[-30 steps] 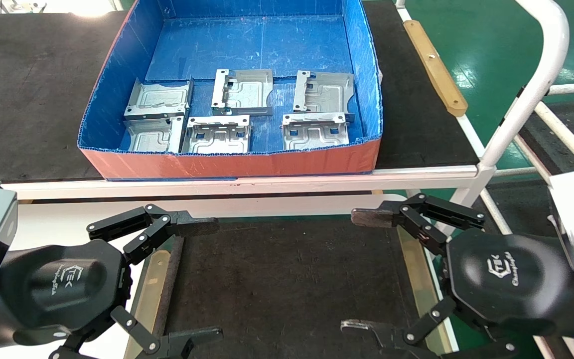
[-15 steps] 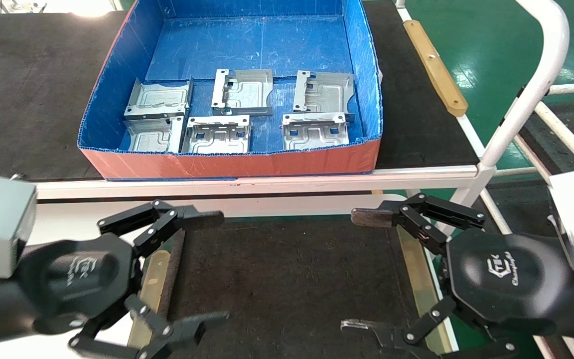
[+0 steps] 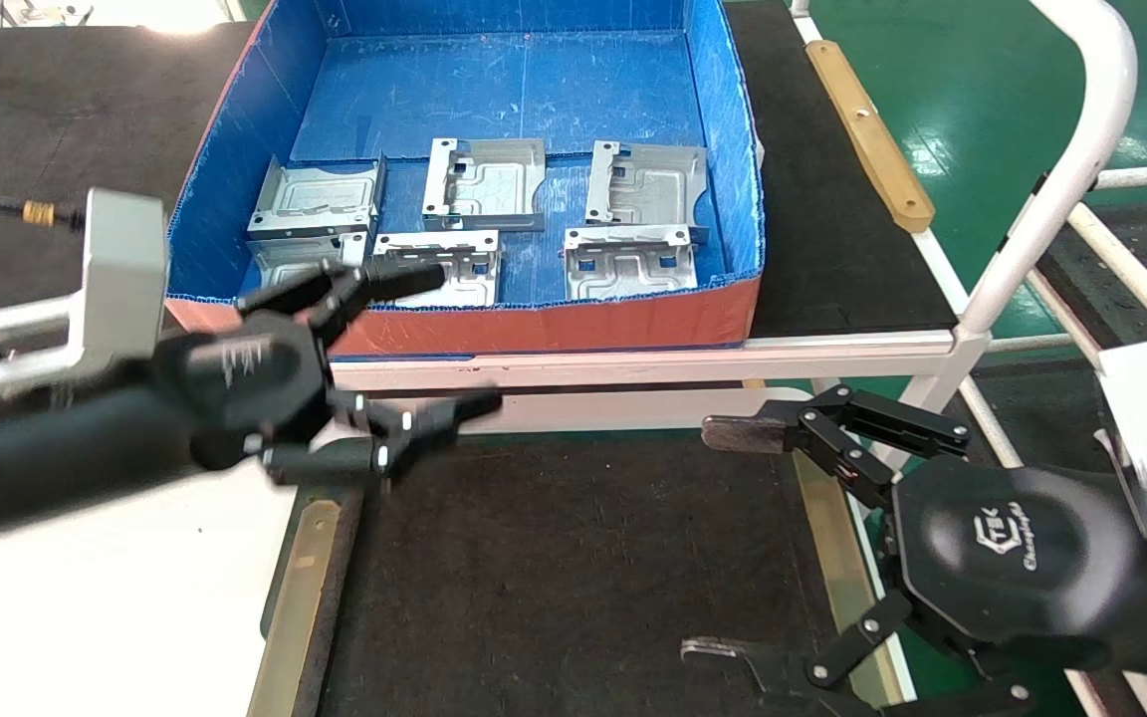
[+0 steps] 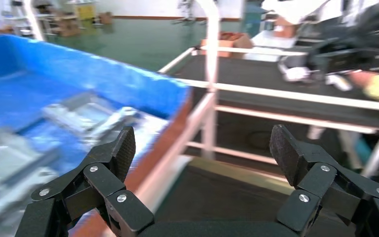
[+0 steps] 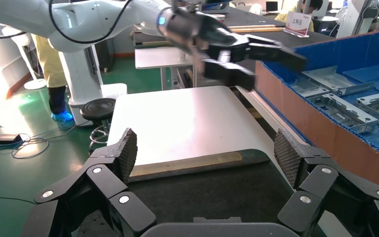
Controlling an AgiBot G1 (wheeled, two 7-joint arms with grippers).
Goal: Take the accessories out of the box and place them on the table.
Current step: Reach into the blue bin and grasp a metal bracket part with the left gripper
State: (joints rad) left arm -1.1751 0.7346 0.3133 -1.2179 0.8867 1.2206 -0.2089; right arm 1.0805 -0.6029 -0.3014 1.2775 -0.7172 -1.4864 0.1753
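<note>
Several silvery brackets lie in the near half of the blue-and-orange box (image 3: 554, 319); one is at the middle back (image 3: 484, 184) and one at the front right (image 3: 628, 264). My left gripper (image 3: 459, 339) is open and empty, in front of the box's front wall, one finger over the rim near the front-middle bracket (image 3: 454, 284). In the left wrist view my left gripper (image 4: 202, 148) frames the box wall (image 4: 128, 84) and blurred brackets (image 4: 79, 113). My right gripper (image 3: 708, 543) is open and empty over the table's black mat (image 3: 573, 568); its wrist view shows my right gripper (image 5: 205, 153) above the mat.
The box stands on a white-framed bench with a large black mat (image 3: 56, 149) and a wooden strip (image 3: 867, 129). A white frame tube (image 3: 1081, 149) rises at the right. The table has a white top (image 3: 86, 617) and a tan strip (image 3: 300, 597).
My left arm has moved level forward to the box's front wall, still open. My right arm has not moved.
</note>
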